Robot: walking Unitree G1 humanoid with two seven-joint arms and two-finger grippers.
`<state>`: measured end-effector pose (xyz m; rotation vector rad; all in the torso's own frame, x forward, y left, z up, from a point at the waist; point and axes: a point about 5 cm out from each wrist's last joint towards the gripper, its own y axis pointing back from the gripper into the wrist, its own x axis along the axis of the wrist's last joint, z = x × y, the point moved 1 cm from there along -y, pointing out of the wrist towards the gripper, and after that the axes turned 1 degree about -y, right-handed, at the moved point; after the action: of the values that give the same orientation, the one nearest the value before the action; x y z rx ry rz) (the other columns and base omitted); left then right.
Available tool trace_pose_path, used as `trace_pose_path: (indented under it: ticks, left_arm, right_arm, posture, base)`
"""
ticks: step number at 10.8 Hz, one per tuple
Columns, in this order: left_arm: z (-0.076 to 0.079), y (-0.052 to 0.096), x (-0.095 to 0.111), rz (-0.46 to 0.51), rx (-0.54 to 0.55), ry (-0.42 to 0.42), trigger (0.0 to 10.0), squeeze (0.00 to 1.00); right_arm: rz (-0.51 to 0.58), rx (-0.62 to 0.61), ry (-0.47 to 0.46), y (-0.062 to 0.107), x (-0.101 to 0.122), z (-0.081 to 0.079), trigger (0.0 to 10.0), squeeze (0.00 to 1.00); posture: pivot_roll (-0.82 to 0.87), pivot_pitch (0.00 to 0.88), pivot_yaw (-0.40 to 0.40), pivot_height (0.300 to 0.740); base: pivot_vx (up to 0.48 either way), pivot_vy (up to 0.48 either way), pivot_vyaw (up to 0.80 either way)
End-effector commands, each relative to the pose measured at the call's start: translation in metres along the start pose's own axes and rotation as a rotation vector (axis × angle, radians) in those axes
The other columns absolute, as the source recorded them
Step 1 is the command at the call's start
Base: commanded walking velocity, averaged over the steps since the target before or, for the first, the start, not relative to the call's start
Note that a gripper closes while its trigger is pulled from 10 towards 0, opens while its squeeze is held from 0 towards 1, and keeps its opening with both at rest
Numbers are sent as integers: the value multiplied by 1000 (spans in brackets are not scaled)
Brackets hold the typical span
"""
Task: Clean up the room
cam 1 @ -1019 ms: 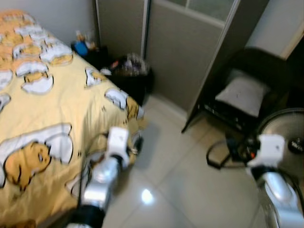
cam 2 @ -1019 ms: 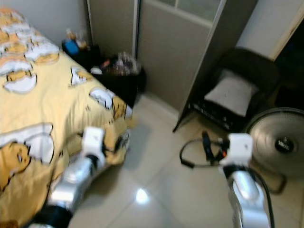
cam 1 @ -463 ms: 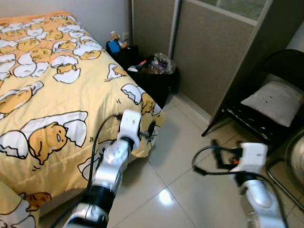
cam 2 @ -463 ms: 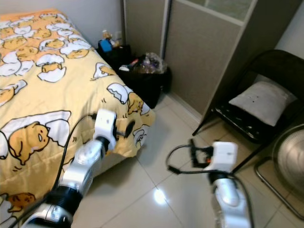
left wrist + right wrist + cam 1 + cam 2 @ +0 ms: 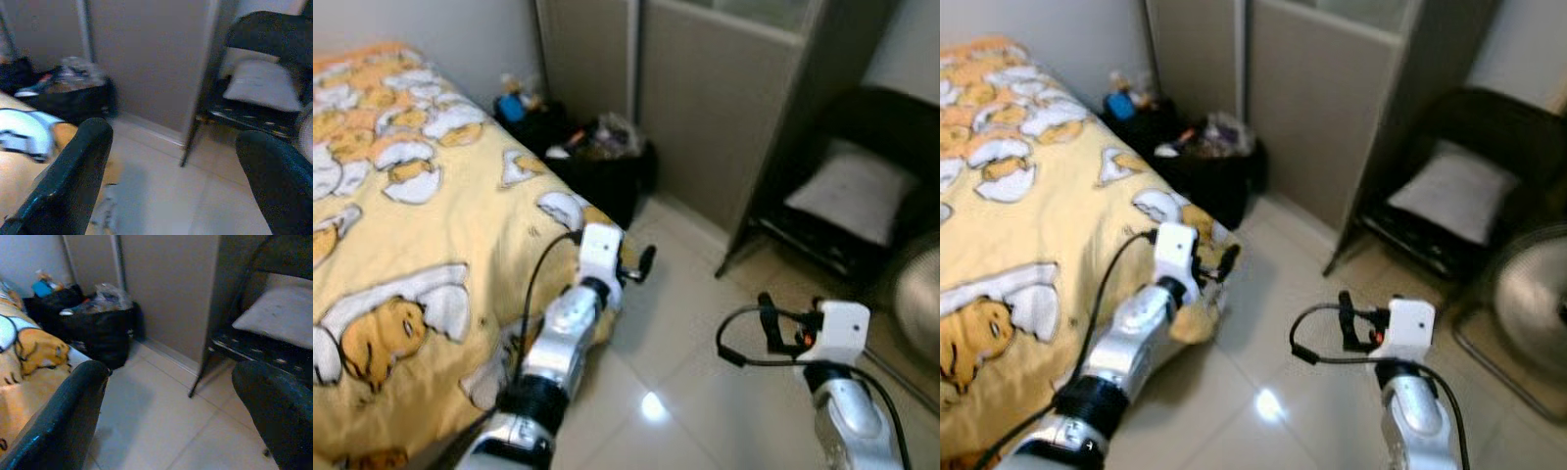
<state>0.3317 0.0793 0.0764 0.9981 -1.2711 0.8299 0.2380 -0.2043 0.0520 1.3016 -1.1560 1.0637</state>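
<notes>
Our left gripper hangs over the corner of the yellow egg-cartoon bedspread, fingers spread and holding nothing; our right gripper, equally wide and unladen, hovers above the pale glossy tiled floor. Beyond them, beside the grey sliding wardrobe door, stands an overfilled black rubbish bin, perhaps the clutter we should tackle, though blur hides its contents. A black folding chair with a grey cushion stands apart. We should steady first, approach the bin squarely, then pick.

Both arms reach forward, left tool and right tool spread wide.
</notes>
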Motion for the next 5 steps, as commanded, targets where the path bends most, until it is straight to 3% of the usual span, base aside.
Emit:
trace_pose_path:
  ticks: [1,4,5]
  left_arm:
    - [0,-2,1,2,-1,2,10000,0]
    - [7,-3,1,8,-42,-14,10000,0]
    - [4,-3,-2,-9,-25,-19,10000,0]
  right_arm:
    - [15,-3,1,-1,3,1,10000,0]
    - [26,-6,9,-3,4,2,10000,0]
    - [26,-11,13,-4,4,2,10000,0]
  posture:
    - [-230,0,19,740]
    - [-225,0,24,740]
    - [-224,0,27,740]
  base:
    - [480,0,0]
    - [480,0,0]
    - [0,0,0]
